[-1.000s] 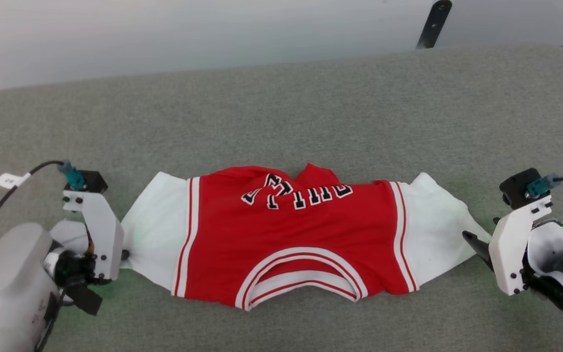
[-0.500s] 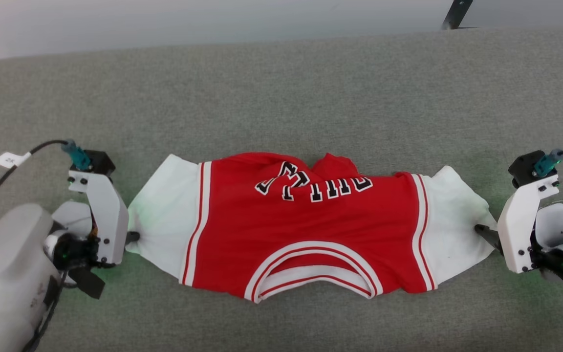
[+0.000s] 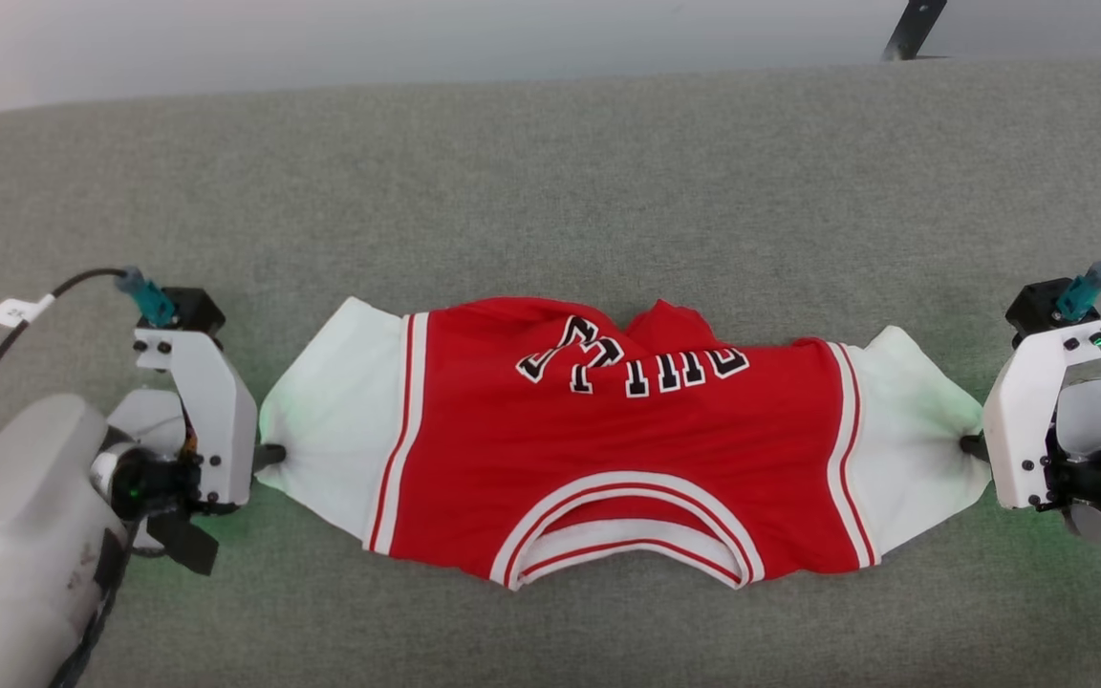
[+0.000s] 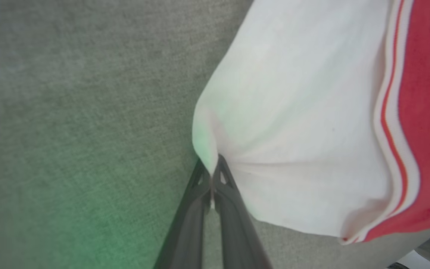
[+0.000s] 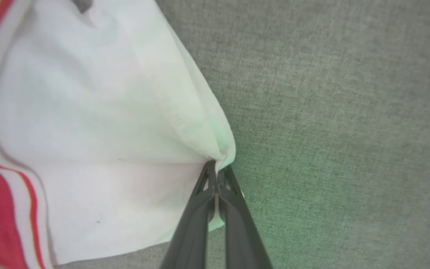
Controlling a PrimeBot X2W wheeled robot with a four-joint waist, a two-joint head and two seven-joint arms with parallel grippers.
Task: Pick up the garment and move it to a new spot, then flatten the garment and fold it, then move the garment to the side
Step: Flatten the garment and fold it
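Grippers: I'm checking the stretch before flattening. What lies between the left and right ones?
The garment, spread flat. The left gripper pinches one white sleeve and the right gripper pinches the other, as the head view shows.

garment lettering partly folded under, perhaps unreadable; right pincer tips mostly behind its mount; post cropped top

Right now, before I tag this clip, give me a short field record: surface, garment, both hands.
surface: grey woven fabric surface
garment: red jersey-style shirt with white short sleeves, spread sideways, collar nearest the robot, rumpled around the lettering
left hand: shut on one white sleeve tip
right hand: shut on the other sleeve tip
fold: not yet done
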